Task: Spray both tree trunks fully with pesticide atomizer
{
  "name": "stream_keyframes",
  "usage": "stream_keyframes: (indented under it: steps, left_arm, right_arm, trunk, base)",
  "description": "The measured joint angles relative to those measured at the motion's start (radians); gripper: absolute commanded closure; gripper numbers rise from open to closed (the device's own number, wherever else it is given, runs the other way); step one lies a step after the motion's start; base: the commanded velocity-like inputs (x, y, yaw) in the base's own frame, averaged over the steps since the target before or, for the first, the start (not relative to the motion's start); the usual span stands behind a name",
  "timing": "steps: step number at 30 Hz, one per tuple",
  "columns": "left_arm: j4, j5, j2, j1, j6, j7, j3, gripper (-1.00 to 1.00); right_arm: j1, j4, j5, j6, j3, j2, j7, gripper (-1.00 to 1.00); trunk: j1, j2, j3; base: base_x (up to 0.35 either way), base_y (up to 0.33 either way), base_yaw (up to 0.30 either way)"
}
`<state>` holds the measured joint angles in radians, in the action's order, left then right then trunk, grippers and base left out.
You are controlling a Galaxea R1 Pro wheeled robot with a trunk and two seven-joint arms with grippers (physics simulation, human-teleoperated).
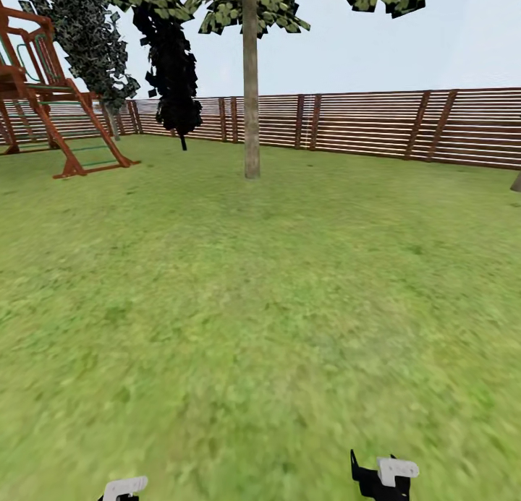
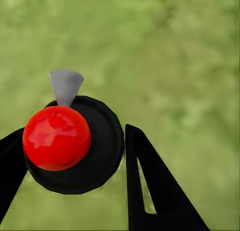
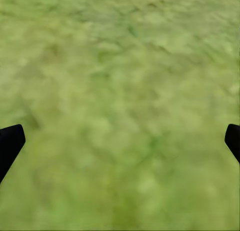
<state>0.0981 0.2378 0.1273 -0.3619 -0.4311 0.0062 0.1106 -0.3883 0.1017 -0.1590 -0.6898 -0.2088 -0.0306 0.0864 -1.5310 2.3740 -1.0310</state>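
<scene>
— Where is the pesticide atomizer [image 2: 70, 143] now?

— It is in my left gripper [image 2: 75, 176]. In the left wrist view I see its round black body from above, with the red ball on top and the small grey nozzle [image 2: 65, 86] pointing away from me. One black finger [image 2: 155, 186] stands at one side of the body and the other at the opposite side, both very near it. I judge that the jaws are clamped on the atomizer, because it hangs above the grass [image 2: 190, 66] and does not lie on it.

— And your right gripper [image 3: 120, 141]?

— Its jaws are wide apart and hold nothing; between them is only lawn.

— Which tree do you go to?

— The tree trunk [image 1: 251, 89] straight ahead in the head view, pale and straight, in front of the slat fence [image 1: 376, 121]. It is well apart from me. The dark cypress [image 1: 174, 67] and the red play frame [image 1: 51, 96] at the left are not my goal.

— How to do this step well?

— I think I must drive closer first, keep the grip firm, and turn the nozzle toward the bark before spraying. From here, the spray would probably fall on the grass. Then I should cover the trunk from low to high.
</scene>
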Motion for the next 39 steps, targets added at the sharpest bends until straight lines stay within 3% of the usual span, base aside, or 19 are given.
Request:
stream_keyframes:
  steps: [4,7,39]
  left_arm:
    - [0.000,0.000,0.000,0.000,-0.001,0.000,0.000,1.00]
    - [0.000,0.000,0.000,0.001,-0.002,0.000,0.000,1.00]
    - [0.000,0.000,0.000,0.000,-0.003,0.000,0.001,1.00]
  right_arm:
    - [0.044,-0.028,0.001,-0.252,0.000,0.000,0.001,-1.00]
    - [0.061,-0.043,0.000,-0.351,0.000,0.000,-0.004,-1.00]
    - [0.069,-0.077,-0.002,-0.357,-0.001,0.000,-0.002,-1.00]
  trunk:
    - [0.000,0.000,0.000]
    - [0.000,0.000,0.000]
    - [0.000,0.000,0.000]
  base:
    - [0.338,0.000,0.000]
    - [0.338,0.000,0.000]
    - [0.338,0.000,0.000]
